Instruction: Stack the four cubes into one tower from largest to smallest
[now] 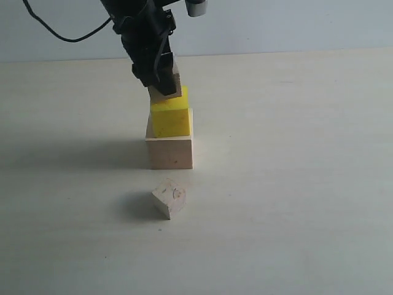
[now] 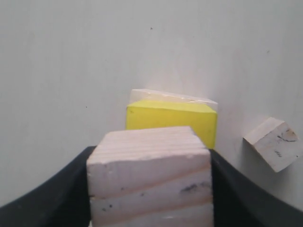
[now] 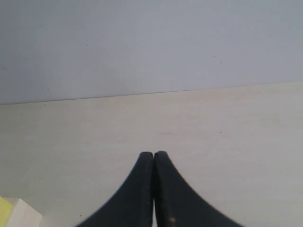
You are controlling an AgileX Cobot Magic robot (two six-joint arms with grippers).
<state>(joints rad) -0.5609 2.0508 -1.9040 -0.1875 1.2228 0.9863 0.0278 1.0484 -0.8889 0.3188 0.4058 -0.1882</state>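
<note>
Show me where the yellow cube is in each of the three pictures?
Exterior view: yellow cube, middle of the stack, below the small wooden cube.
Left wrist view: yellow cube just beyond the gripped small wooden cube.
Right wrist view: a yellow sliver at the frame's edge.
Shared landmark: the large pale cube under it.

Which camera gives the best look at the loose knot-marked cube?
The exterior view: the knot-marked cube lies whole on the table, apart from the tower. The left wrist view also catches it, smaller; the right wrist view misses it.
</note>
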